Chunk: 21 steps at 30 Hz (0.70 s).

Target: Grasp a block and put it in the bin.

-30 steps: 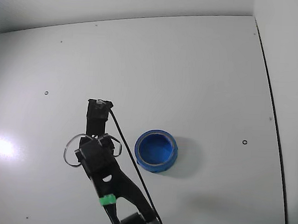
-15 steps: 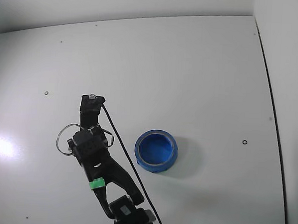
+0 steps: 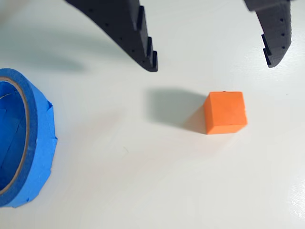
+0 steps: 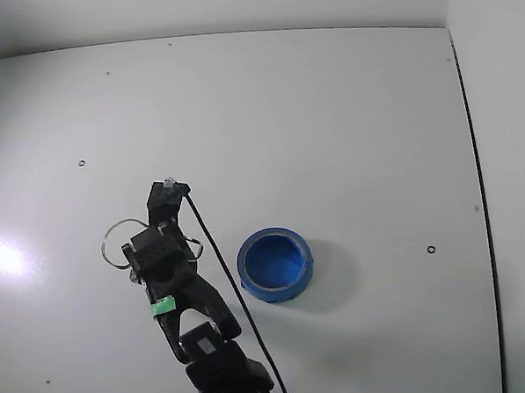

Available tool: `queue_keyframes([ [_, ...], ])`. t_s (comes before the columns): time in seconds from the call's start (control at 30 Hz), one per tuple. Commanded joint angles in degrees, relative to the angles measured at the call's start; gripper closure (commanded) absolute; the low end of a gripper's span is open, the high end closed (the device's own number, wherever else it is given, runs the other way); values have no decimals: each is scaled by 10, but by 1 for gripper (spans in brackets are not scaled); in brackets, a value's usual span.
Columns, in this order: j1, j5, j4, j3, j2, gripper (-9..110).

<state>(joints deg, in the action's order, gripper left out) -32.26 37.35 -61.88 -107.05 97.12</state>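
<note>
In wrist view I see the gripper (image 3: 212, 64) spread wide, holding nothing. The block (image 3: 225, 112) lies on the counter (image 3: 143, 181) just below the tips, nearer the right finger; the bin (image 3: 33, 143) sits far left.

In the wrist view, the block (image 3: 225, 112) is seen on the table (image 3: 143, 181) just below the spread gripper (image 3: 212, 64), nearer its right finger; the bin (image 3: 28, 143) is set well left.

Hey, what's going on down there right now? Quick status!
Black two-finger claw open, empty, hovering over table. Small orange cube on the white table, untouched. Round blue bin off to the side, looks empty. Nothing in the way.
</note>
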Motion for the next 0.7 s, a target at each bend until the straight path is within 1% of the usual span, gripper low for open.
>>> queue_keyframes([
  [0.0,-6,11,25,47,-4,67],
  [0.23,-6,32,107,40,-16,67],
  [0.67,-6,35,155,36,-18,67],
])
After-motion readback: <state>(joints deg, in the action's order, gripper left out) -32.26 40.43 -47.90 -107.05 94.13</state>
